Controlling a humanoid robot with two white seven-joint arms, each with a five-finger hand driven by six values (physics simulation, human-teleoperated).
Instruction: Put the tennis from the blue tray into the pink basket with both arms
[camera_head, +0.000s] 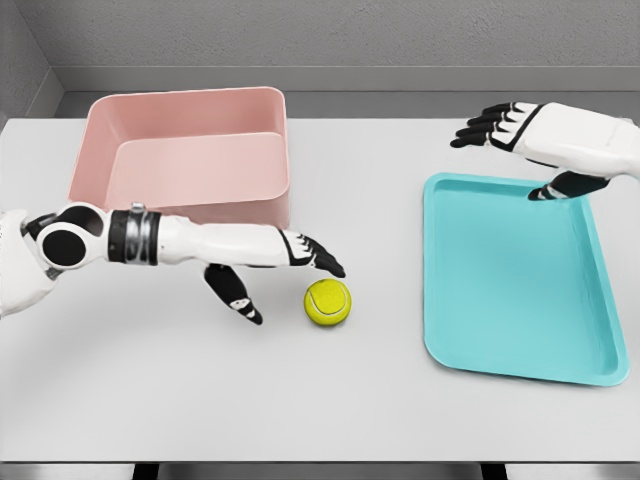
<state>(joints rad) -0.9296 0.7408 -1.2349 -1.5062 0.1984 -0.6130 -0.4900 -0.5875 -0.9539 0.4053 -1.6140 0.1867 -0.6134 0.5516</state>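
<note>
The tennis ball (328, 302) sits on the bare white table (200, 400), just below the middle of the frame, outside both containers, and nothing holds it. Going by size: the table fills almost the whole picture, with a grey wall along the top edge. The pink basket (100, 130) takes up the upper left, its front wall facing the camera and its inside showing nothing but pink floor. The blue tray (440, 300), turquoise in colour, lies on the right side, running from mid-height down toward the lower right, well apart from the ball. The left arm comes in from the left edge at mid-height and reaches across in front of the basket; the left hand (270, 265) has its fingers spread and relaxed, thumb pointing down, the black fingertips (330, 265) just above the ball, very near it but not closed around it. The right hand (520, 135) hovers at the upper right, over the tray's far edge, fingers spread and pointing left, grasping nothing.
</note>
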